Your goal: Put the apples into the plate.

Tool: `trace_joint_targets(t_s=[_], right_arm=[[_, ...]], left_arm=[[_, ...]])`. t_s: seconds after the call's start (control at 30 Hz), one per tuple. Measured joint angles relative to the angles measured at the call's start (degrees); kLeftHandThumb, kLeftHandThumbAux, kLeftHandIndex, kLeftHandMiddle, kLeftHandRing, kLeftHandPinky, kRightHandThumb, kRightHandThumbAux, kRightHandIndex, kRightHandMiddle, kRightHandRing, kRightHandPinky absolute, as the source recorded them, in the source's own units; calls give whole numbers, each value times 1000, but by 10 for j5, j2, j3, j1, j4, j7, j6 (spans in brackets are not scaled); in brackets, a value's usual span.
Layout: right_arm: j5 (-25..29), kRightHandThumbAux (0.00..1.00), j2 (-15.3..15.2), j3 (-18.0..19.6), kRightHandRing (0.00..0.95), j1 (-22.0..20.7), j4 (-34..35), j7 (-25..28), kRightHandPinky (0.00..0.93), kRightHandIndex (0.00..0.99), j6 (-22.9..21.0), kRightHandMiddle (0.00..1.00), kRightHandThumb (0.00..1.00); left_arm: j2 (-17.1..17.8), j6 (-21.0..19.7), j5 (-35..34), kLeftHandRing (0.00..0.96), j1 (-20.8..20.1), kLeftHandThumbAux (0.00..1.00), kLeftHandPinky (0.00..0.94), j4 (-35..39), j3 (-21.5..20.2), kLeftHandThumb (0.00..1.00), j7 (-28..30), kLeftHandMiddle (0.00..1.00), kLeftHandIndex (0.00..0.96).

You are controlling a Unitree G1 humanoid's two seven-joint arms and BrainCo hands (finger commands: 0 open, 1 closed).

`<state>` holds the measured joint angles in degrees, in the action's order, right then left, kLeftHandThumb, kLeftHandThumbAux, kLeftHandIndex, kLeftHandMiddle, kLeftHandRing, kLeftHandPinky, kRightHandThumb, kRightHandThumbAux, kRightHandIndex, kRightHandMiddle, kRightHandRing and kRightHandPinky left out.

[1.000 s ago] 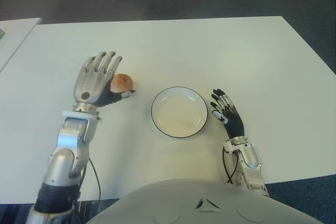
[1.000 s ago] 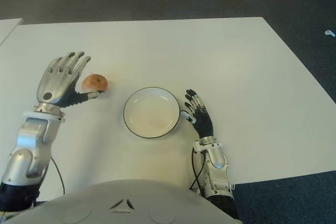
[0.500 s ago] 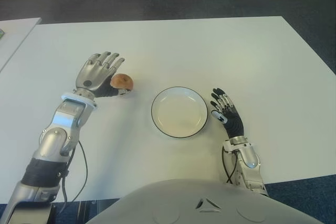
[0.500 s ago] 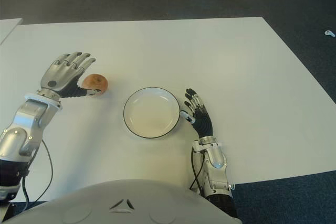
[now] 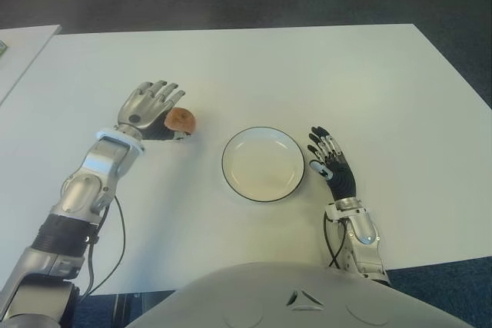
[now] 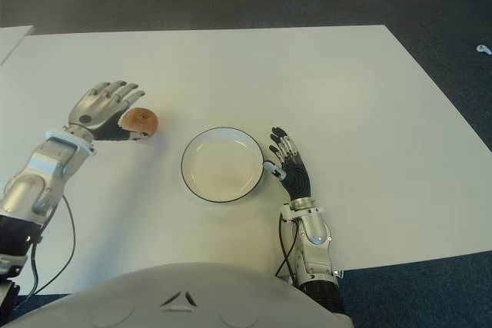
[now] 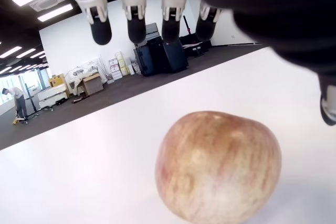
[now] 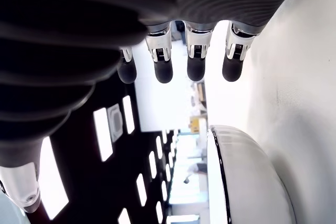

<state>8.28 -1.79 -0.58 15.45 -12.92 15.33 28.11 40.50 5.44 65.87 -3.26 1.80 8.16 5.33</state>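
Reddish apple [image 5: 182, 120] next to the spread-fingered, empty left robot hand [image 5: 148, 107], beside the plate [image 5: 263, 164].

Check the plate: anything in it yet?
Empty. The plate shows only its bare white inside; the apple sits on the table by the open left hand. The right hand is beside the plate.

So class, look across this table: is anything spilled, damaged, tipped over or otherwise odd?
Nothing stands out. The apple sits whole on the white table, with the open left hand beside it. The plate lies flat and empty. The right hand shows open just right of the plate.
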Motion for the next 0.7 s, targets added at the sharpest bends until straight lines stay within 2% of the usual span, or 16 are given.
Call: trace_joint_targets(t_s=[0.7], right_arm=[[4,589,0,1,0,-4,-10,7,0,0,15,0,119]], left_arm=[[-3,-16,-1,0,-27,307,0,-86,54,270,-41,0,0]])
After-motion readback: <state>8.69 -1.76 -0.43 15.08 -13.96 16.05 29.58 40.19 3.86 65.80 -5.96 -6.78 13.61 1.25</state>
